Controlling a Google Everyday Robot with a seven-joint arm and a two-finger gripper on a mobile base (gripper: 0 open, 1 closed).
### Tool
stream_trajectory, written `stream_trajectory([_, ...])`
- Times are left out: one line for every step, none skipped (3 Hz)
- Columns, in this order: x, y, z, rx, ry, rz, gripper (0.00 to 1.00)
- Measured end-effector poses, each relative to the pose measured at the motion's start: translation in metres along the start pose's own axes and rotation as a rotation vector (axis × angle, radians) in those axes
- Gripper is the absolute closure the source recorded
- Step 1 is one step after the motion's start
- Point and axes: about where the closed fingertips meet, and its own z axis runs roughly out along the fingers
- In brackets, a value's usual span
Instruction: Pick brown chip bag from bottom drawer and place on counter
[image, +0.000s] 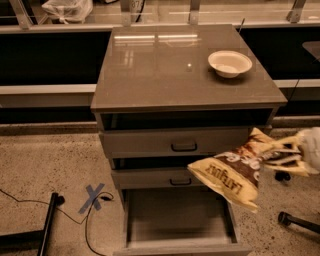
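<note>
The brown chip bag hangs in the air at the cabinet's right front, level with the middle drawer, its pale yellow end pointing down-left. My gripper comes in from the right edge and is shut on the bag's right end. The bottom drawer is pulled out below, with its plain grey tray showing nothing inside. The counter is the glossy grey-brown top above, well higher than the bag.
A white bowl sits on the counter's back right. The two upper drawers are slightly open. A blue tape cross, a black cable and a dark pole lie on the floor at left. A castor is at right.
</note>
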Motion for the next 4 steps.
stream_trajectory([-0.034,-0.064,0.093,-0.120,0.067,-0.170,1.00])
stream_trajectory([-0.043,-0.092,0.130,-0.154,0.120,-0.253,1.00])
stream_trajectory([-0.048,-0.137,0.159,-0.157,0.135,-0.300,1.00])
stream_trajectory([-0.057,-0.193,0.180,-0.128,0.118,-0.339,1.00])
